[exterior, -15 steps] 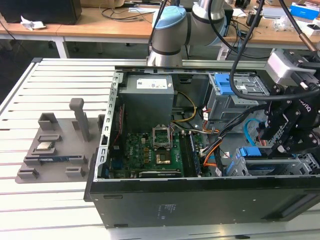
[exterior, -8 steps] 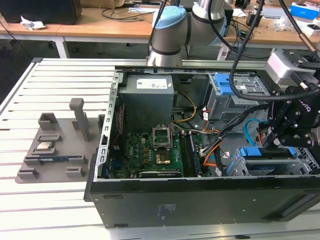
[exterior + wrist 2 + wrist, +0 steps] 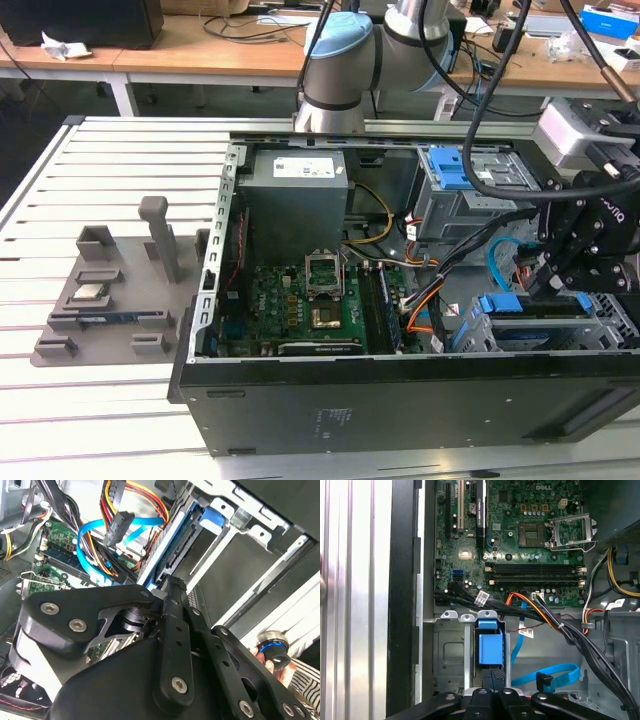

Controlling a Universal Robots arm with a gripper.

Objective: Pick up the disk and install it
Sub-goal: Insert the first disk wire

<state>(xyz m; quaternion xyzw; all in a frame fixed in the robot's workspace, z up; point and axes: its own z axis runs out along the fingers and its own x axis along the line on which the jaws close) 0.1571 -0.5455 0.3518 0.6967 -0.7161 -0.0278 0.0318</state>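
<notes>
From my remote station, the tool (image 3: pixel 560 285) hangs inside the open computer case (image 3: pixel 400 400), at the drive cage (image 3: pixel 600 330) by the exterior view's right. Its fingers (image 3: pixel 492 680) sit narrow, closed together against the disk (image 3: pixel 489 647), whose blue carrier bracket stands edge-on in the cage slot in the first wrist view. I cannot tell whether they actually grip it. The green motherboard (image 3: pixel 300 300) lies just beside the cage, with blue and orange cables (image 3: pixel 430 305) between. A grey parts holder (image 3: pixel 110 300) rests on the slatted bench (image 3: pixel 100 170).
</notes>
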